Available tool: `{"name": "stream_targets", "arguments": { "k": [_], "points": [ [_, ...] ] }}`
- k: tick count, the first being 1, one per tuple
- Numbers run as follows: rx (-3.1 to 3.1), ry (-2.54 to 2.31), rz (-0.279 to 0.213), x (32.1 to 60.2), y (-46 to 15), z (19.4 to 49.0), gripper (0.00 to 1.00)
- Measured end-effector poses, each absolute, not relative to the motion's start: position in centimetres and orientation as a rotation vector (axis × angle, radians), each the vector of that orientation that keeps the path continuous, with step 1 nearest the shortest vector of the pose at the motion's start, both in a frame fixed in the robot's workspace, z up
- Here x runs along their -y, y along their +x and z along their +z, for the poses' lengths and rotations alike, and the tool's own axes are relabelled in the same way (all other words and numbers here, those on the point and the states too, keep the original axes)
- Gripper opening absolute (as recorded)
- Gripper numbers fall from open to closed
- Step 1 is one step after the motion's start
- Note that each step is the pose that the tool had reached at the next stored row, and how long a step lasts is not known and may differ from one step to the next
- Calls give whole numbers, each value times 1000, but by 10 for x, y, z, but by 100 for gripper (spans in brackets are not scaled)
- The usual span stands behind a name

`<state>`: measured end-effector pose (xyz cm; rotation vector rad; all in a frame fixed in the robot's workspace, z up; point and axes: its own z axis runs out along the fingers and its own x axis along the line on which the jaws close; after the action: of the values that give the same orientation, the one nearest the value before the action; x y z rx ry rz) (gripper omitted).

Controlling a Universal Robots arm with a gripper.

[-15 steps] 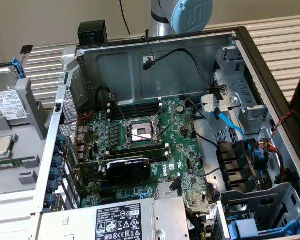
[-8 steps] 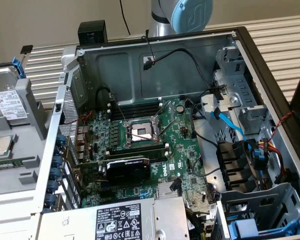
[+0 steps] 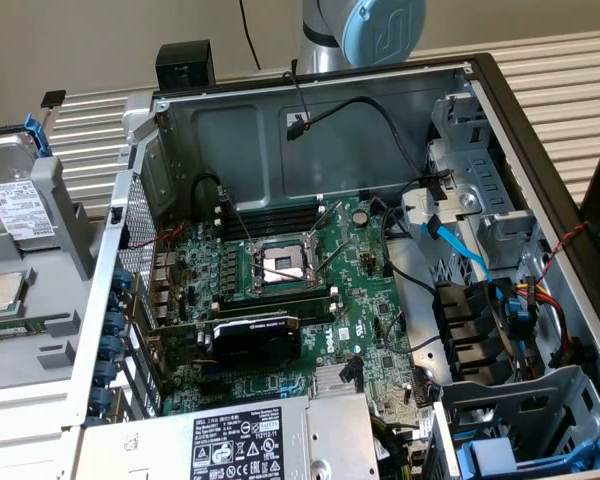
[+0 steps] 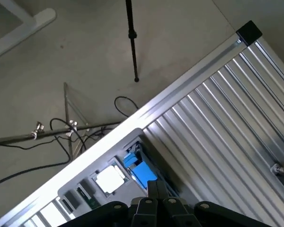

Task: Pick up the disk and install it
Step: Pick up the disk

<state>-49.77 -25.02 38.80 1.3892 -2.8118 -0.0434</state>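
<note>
At the exterior view's left a grey tray (image 3: 72, 232) holds one disk (image 3: 20, 210), white label up, and one CPU chip (image 3: 5, 290), then the open computer case (image 3: 240, 130) holds one motherboard (image 3: 360, 300) and one power supply (image 3: 250, 440), while the wrist view adds the fingers (image 4: 155, 190), pressed together, with the slatted bench (image 4: 227, 118) and the floor (image 4: 85, 42) beyond them.

Disk (image 3: 20, 212): silver-grey, white printed label, blue carrier frame.
Motherboard (image 3: 363, 245): green.
Power-supply box (image 3: 315, 440): grey, black-and-white label.
Cable (image 3: 458, 248): blue.
Arm joint cap (image 3: 380, 25): pale blue.
Table (image 3: 555, 70): silver, ribbed stripes.
Case interior (image 3: 260, 140): dull grey metal.
</note>
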Motion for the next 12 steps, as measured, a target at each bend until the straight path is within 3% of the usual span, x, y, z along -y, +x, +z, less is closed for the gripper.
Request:
{"name": "stream_targets", "arguments": {
  "k": [12],
  "points": [
    [2648,1666,-33,250,-498,388,11]
  ]
}}
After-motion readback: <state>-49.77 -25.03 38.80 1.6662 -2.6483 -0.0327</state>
